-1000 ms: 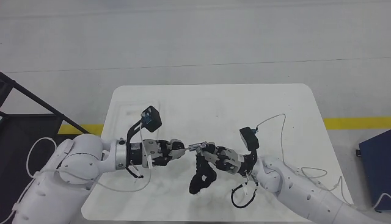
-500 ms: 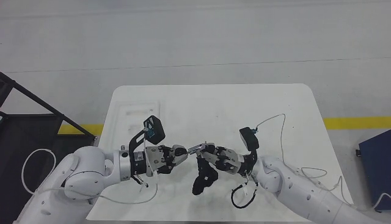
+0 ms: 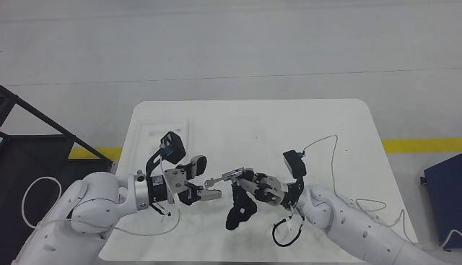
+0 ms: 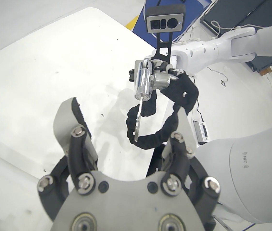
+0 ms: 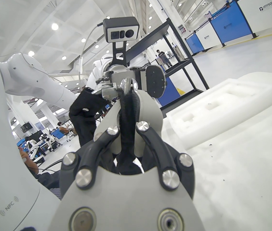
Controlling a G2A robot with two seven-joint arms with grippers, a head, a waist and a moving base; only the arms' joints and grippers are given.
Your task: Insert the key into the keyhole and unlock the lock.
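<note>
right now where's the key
In the left wrist view the key sits in the keyhole of the lock, held above the table by the right gripper; the open left gripper is just short of it, not touching.

The worktop is a white, matte slab with rounded corners, its surface plain and flat. Near its far left corner lies a white foam tray, resting flat just inside the edge. The tray has shallow rectangular recesses cut into its top. A few small dark specks dot the bare worktop nearer the robot.
</note>
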